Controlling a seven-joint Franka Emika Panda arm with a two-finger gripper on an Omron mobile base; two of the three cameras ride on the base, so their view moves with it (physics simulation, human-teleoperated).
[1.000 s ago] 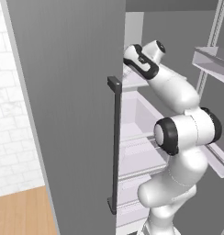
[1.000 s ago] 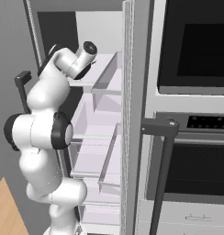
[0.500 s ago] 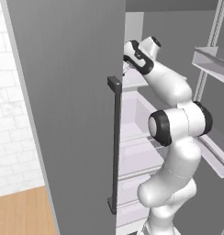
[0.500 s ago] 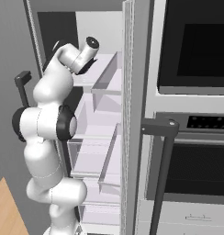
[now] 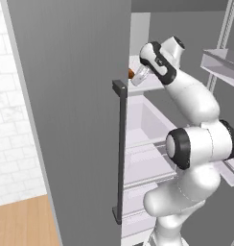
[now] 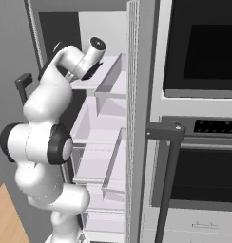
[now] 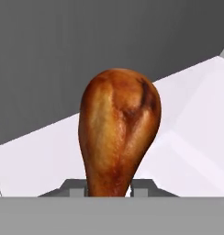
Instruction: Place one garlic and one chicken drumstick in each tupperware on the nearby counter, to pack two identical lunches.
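Gripper: the gripper [image 7: 109, 186] is clamped on the narrow end of the chicken drumstick [image 7: 117, 133]; in the hand view its two grey finger tips [image 7: 72, 187] sit on either side of the bone end.
Chicken drumstick: browned and glossy, thick end pointing away from the hand; in the left base view a small brown part of it [image 5: 131, 73] shows at the door's edge, just left of the hand.
Where it is: held above the pale upper fridge shelf [image 5: 150, 85], at its left side, with the dark grey fridge wall behind it in the hand view.
Arm: the white arm [image 5: 195, 144] rises from the lower right of the left base view and reaches up and left into the open fridge; in the right base view it [image 6: 42, 142] stands left of the shelves.
Fridge door: the grey fridge door [image 5: 66, 120] stands open at the left, with a dark vertical handle [image 5: 121, 151].
Lower shelves: clear drawers [image 6: 101, 161] sit below the upper shelf.
Ovens: a wall oven [image 6: 198, 47] stacked over a second oven [image 6: 203, 171] to the right of the fridge.
Writing: no readable label or brand; the oven panel marks are too small to read.
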